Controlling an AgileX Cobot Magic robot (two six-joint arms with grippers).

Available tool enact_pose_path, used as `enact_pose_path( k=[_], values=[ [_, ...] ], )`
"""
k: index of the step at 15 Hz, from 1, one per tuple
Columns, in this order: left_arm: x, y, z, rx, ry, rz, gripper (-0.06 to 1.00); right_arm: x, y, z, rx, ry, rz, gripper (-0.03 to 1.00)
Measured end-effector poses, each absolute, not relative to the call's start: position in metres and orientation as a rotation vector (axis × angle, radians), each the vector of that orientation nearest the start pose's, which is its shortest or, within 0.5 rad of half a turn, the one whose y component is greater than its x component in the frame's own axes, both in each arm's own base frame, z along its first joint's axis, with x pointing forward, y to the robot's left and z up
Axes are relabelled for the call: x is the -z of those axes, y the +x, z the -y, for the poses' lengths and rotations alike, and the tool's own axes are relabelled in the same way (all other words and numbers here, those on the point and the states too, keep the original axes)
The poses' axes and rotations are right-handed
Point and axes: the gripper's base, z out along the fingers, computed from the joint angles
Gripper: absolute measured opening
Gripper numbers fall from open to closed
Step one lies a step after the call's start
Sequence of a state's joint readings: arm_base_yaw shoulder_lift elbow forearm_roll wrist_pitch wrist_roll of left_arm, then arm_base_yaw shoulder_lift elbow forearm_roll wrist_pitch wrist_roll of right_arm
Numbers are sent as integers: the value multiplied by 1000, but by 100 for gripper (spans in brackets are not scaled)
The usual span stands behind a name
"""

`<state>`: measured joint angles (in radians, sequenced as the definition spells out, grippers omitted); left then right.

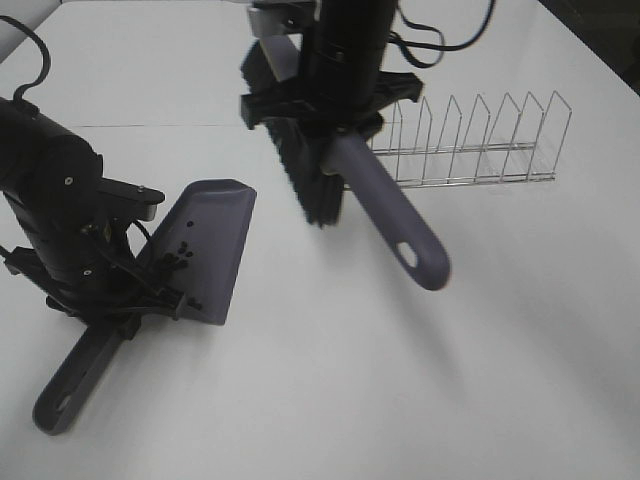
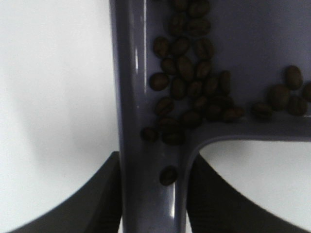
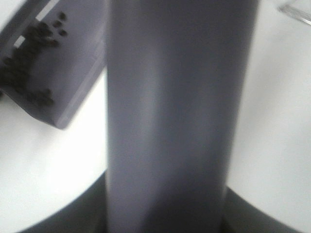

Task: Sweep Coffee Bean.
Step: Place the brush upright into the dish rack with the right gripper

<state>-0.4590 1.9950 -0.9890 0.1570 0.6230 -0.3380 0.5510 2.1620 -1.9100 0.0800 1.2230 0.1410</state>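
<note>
A grey-purple dustpan is tilted on the white table at the left, with the coffee beans lying in its back corner. In the left wrist view the beans cluster against the pan's rear wall. My left gripper is shut on the dustpan's handle. My right gripper is shut on a grey-purple brush and holds it in the air over the table's middle, black bristles toward the dustpan. In the right wrist view the brush handle fills the frame, with the dustpan and its beans beside it.
A wire dish rack stands on the table behind the brush at the right. A seam in the tabletop runs across the back left.
</note>
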Motion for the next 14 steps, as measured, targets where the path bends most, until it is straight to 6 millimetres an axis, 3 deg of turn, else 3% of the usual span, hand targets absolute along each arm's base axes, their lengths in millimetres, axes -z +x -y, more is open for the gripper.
enact_pose_path(
  k=[5, 8, 11, 14],
  values=[
    [-88, 294, 136, -114, 377, -3055, 32, -209, 355, -131, -78, -379, -3164, 28],
    [-88, 294, 136, -110, 376, -3057, 32, -188, 349, -76, -14, -254, -3270, 28],
    [-88, 294, 137, -108, 372, -3059, 32, -184, 351, -44, 5, -177, -3289, 28],
    [-88, 293, 137, -106, 367, -3063, 32, -178, 354, -27, 12, -108, -3308, 28]
  ],
)
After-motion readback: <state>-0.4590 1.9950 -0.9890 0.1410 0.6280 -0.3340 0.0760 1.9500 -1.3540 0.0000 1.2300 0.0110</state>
